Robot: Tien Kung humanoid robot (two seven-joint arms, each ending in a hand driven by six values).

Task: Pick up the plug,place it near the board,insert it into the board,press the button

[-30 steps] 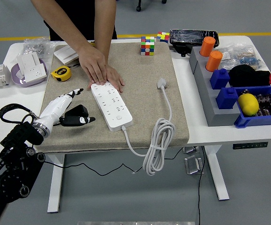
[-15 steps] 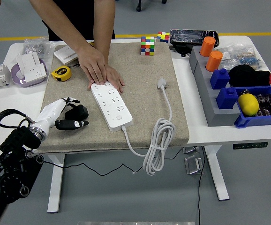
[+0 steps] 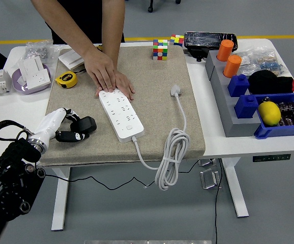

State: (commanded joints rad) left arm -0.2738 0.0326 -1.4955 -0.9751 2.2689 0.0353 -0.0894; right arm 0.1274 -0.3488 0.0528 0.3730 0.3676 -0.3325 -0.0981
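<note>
A white power strip [image 3: 120,114] lies on the tan mat [image 3: 157,76], its far end pinned down by a person's hand [image 3: 108,74]. The white plug [image 3: 175,91] rests on the mat to the strip's right, nothing holding it, and its cable [image 3: 173,152] coils over the table's front edge. My left hand [image 3: 71,128] sits low on the mat's left part, well left of the strip, with its black fingers curled in and holding nothing.
A yellow tape measure [image 3: 65,79] and a purple bowl of white sockets [image 3: 31,74] sit at the left. Two colour cubes [image 3: 160,49] stand at the mat's far edge. Grey and blue bins [image 3: 248,109] with orange cylinders and a yellow ball fill the right side.
My left hand has drawn back toward the lower left, away from the power strip, and its fingers have curled in. The person's hand stays on the strip.
</note>
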